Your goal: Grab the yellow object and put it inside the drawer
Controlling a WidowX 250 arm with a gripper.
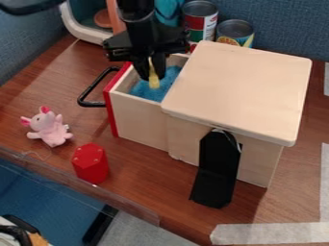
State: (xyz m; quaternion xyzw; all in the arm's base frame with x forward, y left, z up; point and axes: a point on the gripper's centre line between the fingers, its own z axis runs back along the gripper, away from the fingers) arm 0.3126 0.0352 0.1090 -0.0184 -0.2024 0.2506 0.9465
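a robotics lab; robot arm [136, 24]; taped wooden tabletop [145, 175]; blue fabric partition [283, 26]

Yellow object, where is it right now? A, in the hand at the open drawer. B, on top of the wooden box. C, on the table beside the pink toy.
A: the yellow object is gripped by the hand, above blue cloth in the open drawer.

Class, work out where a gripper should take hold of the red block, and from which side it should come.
Probably best from straight above, pinching the upper part of the red block across two opposite flat sides. It stands upright with its six-sided top facing up, and paired flat faces should hold more firmly than corners.
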